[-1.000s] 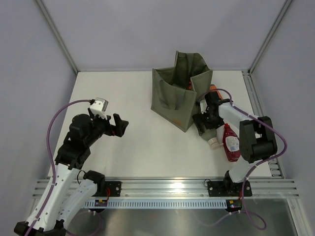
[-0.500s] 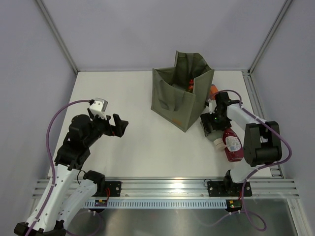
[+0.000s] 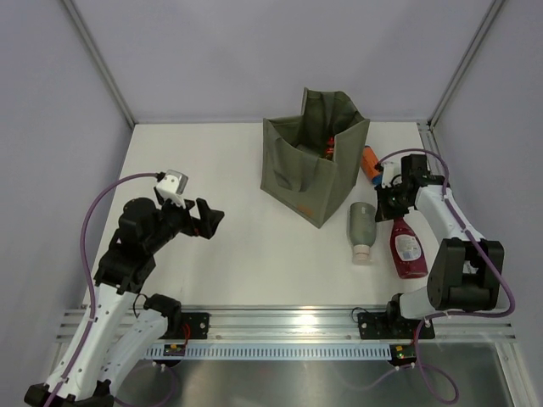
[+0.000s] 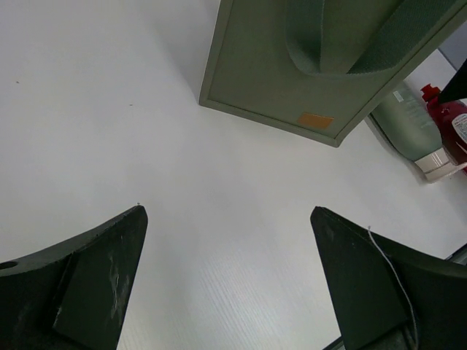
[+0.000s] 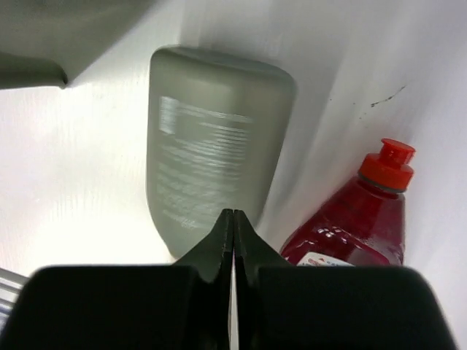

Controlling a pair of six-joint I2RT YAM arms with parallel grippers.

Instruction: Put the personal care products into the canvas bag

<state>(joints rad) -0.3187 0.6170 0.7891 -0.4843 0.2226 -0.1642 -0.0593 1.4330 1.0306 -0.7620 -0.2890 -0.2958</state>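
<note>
The olive canvas bag (image 3: 310, 174) stands open at the back centre, with something red-orange (image 3: 329, 149) inside it. Its orange mark (image 4: 315, 120) faces the left wrist view. A grey-green bottle (image 3: 361, 226) with a beige cap lies right of the bag. A dark red bottle (image 3: 407, 248) lies beside it, and an orange bottle (image 3: 370, 161) lies behind. My right gripper (image 3: 389, 209) hovers between the grey-green bottle (image 5: 211, 138) and the red bottle (image 5: 357, 230), shut (image 5: 233, 213) on nothing. My left gripper (image 3: 209, 222) is wide open (image 4: 227, 211) over bare table, far left of the bag (image 4: 314, 65).
Grey walls enclose the white table (image 3: 212, 161) on three sides. An aluminium rail (image 3: 288, 322) with the arm bases runs along the near edge. A purple cable loops over each arm.
My right gripper drew back to the right, off the grey-green bottle, and its jaws closed empty. The bottle now lies in full view. The left arm barely moved.
</note>
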